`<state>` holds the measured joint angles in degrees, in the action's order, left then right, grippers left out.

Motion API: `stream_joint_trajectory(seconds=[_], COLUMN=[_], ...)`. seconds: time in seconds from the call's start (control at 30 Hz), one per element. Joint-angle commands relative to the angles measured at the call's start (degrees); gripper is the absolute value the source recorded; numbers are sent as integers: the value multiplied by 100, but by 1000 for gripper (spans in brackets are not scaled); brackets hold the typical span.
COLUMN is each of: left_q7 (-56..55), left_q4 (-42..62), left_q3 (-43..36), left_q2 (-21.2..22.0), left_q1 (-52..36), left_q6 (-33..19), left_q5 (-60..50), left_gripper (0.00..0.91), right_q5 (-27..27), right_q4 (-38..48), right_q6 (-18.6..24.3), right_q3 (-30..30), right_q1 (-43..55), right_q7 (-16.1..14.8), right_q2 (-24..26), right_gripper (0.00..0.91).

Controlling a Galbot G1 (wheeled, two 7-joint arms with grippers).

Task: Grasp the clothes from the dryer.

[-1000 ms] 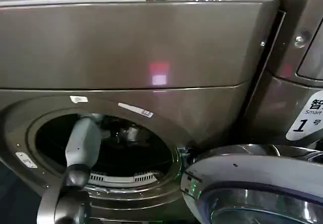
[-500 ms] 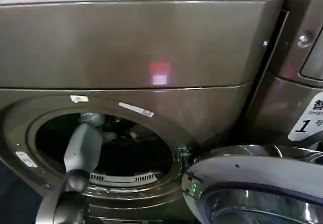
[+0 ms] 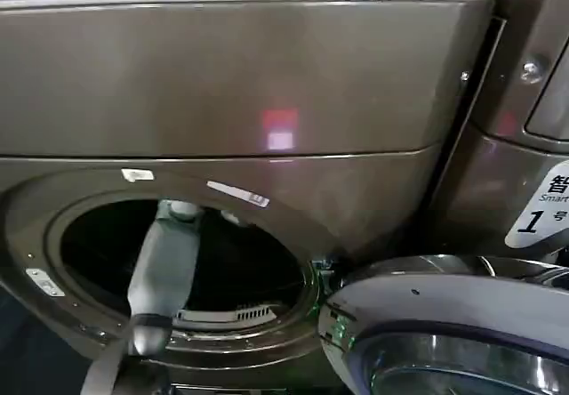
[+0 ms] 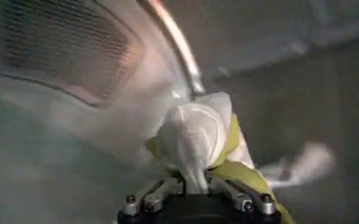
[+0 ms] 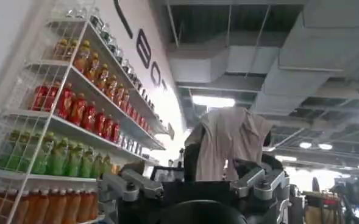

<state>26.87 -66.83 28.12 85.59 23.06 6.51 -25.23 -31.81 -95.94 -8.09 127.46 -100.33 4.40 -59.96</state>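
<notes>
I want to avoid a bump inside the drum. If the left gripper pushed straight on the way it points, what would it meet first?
The left gripper is already shut on the clothes, so they lead. Beyond them, probably the dryer drum's wall; depth is unclear.

The dryer [image 3: 222, 92] porthole stands open and wide, its left half taken up by the left arm [image 3: 164, 261] reaching into the drum, the right half dark and free, while the swung-open door [image 3: 444, 324] crowds the approach from the right.
</notes>
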Motion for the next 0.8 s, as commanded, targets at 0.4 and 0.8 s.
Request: stream_joint_trajectory(seconds=[0.4, 0.8], left_q7=[-3075, -3052], left_q4=[-1656, -1558], left_q3=[-117, -102], left_q2=[322, 326], left_q1=[1183, 1192], left_q6=[1338, 1335], left_q5=[2362, 2397], left_gripper=[0, 0], right_q5=[20, 72], right_q4=[-94, -233], right_q6=[89, -298], right_q3=[-94, 32], right_q1=[54, 84], right_q7=[73, -38], right_q2=[-80, -71], right_gripper=[907, 907])
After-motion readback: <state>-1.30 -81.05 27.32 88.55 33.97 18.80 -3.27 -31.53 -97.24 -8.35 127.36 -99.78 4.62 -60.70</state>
